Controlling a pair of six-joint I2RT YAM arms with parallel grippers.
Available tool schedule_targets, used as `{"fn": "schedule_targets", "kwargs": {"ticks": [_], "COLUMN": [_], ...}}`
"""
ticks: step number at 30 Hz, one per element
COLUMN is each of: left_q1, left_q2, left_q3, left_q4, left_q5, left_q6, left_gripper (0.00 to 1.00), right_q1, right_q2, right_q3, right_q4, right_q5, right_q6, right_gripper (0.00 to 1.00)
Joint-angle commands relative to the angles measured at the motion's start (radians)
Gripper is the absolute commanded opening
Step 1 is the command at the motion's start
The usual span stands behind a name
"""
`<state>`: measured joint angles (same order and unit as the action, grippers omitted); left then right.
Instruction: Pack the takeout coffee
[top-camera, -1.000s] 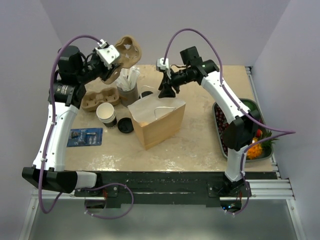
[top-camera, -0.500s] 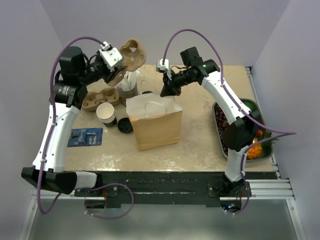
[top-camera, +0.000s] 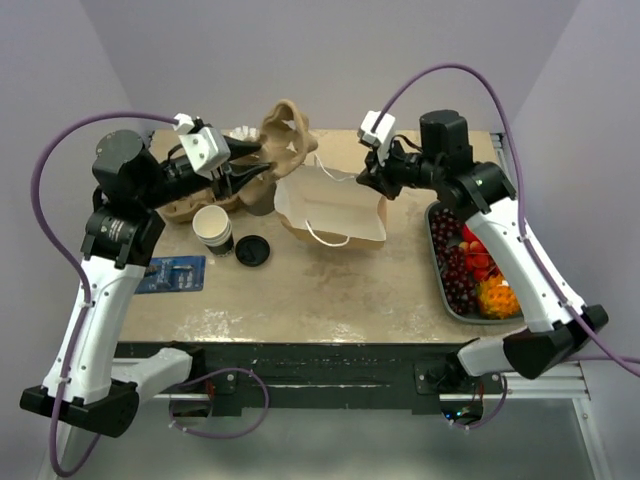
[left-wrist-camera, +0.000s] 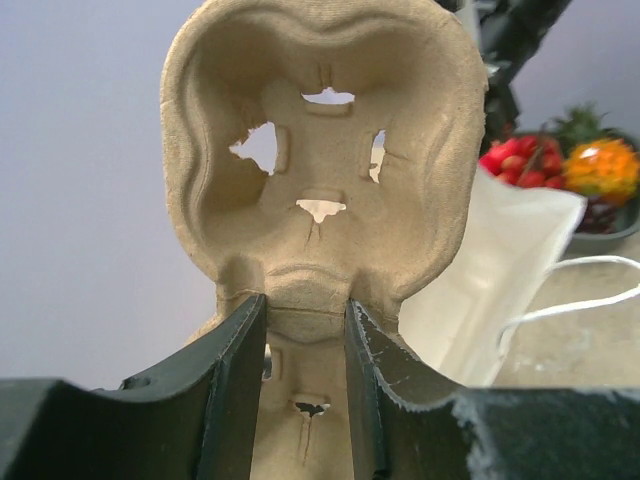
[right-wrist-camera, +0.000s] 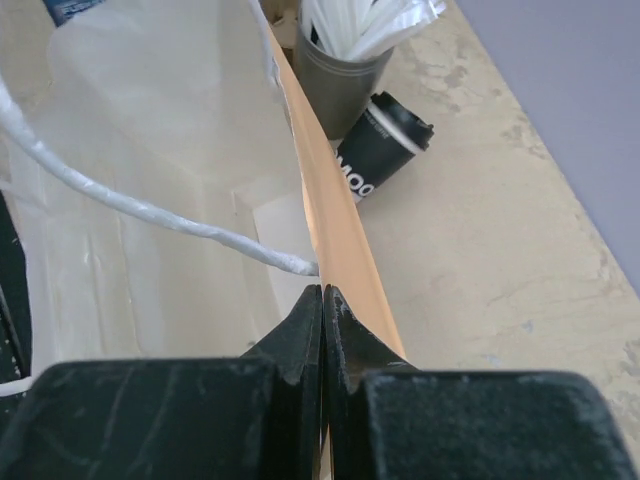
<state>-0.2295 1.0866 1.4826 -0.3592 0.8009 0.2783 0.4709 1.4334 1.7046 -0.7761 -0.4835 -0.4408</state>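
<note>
While the overhead view is read from the table's (top-camera: 330, 285) left side, blue card (top-camera: 170, 273): flat near the left edge, beside the left arm.
Second carrier (top-camera: 185, 207): pulp, on the far-left table under the left arm's wrist.
Lidless cup stack (top-camera: 213, 228): upright, just near of that carrier, white inside showing.
Loose black lid (top-camera: 251, 249): flat on the table, just right of the stack.
Left gripper (left-wrist-camera: 303, 320): raised off the table, jaws part-way apart and clamped on the narrow neck of a pulp cup carrier (left-wrist-camera: 320, 150), which is held up above the bag's far-left corner.
Straw cup (right-wrist-camera: 345, 70): dark, full of white wrapped straws, at the far side of the bag.
Takeout coffee (right-wrist-camera: 378, 150): on the table outside the bag, just beside the straw cup's base, black lid on, white print facing the right wrist camera; cannot be made out in the overhead view.
Paper bag (top-camera: 335, 210): brown, white handles, mid-table, open at the top with its pale inside exposed.
Right gripper (right-wrist-camera: 322, 295): fingers pressed together, pinching the bag's brown rim at its far-right corner.
Fruit tray (top-camera: 432, 232): at the right edge, holding red, dark and orange fruit.
</note>
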Motion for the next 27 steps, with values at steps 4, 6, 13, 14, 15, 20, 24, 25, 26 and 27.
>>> {"fn": "schedule_targets", "kwargs": {"ticks": [4,6,13,14,15,20,24,25,26,27], "left_q1": [-0.122,-0.165,-0.182,-0.182,-0.182,-0.182,-0.182,-0.182,-0.183,-0.183], "left_q2": [0.012,0.0,-0.115,-0.125,-0.131,-0.145,-0.186,-0.188,-0.182,-0.177], "left_q3": [-0.022,-0.034,-0.192,-0.214,-0.214,-0.211,-0.283,-0.297,-0.298,-0.298], "left_q4": [0.074,0.071,0.17,0.192,0.189,0.134,0.259,0.284,0.319,0.33], "left_q5": [0.041,0.053,0.072,0.069,0.069,0.095,0.066,0.079,0.086,0.092], "left_q6": [-0.028,-0.002,0.002,-0.004,-0.008,0.025,0.0,-0.011,-0.033,-0.036], "left_gripper": [0.0,0.0,0.0,0.0,0.0,0.0,0.0,0.0,0.0,0.0], "right_q1": [0.046,0.069,0.1,0.1,0.1,0.098,0.1,0.1,0.1,0.101], "right_q2": [-0.152,-0.177,-0.24,-0.246,-0.252,-0.268,-0.269,-0.269,-0.265,-0.263], "right_q3": [-0.282,-0.31,-0.373,-0.378,-0.385,-0.382,-0.398,-0.399,-0.399,-0.396], "right_q4": [0.256,0.23,0.143,0.114,0.1,0.074,0.077,0.08,0.078,0.08], "right_q5": [0.092,0.098,0.131,0.141,0.152,0.149,0.131,0.129,0.119,0.115], "right_q6": [0.054,0.044,-0.031,-0.054,-0.074,-0.098,-0.076,-0.073,-0.07,-0.067], "right_gripper": [0.0,0.0,0.0,0.0,0.0,0.0,0.0,0.0,0.0,0.0]}}
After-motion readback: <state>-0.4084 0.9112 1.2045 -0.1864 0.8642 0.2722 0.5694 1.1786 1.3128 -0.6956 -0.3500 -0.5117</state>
